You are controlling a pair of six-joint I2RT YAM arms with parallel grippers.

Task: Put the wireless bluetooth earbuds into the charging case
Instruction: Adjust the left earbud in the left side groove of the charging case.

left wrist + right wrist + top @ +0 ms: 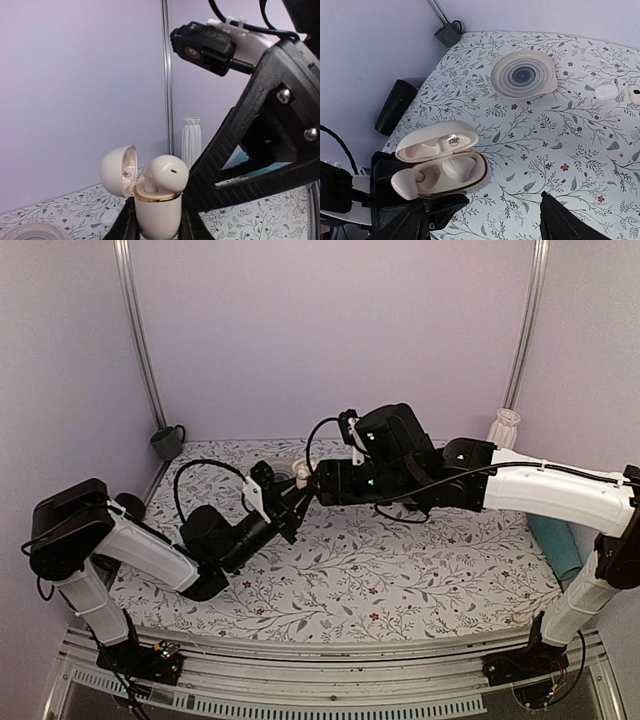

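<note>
The left end effector [156, 223] gripped the charging case [156, 212] upright between its fingers. The lid was hinged back toward nine o'clock in the left wrist view, and one earbud [165, 175] stood stem-down in a well, its head above the gold rim. The right end effector [482, 222] hung over it, jaws spread wide with nothing between them, the case at its eight o'clock. Beyond, on the floral tabletop [560, 150], sat a spiral-patterned dish [523, 75] at twelve o'clock and two small pale pieces [606, 92] at two; whether either was an earbud could not be told. In the top view a dark cup [167, 443] stood in the far corner at ten o'clock and a white vase [505, 427] at two, against lilac walls [330, 330].
</note>
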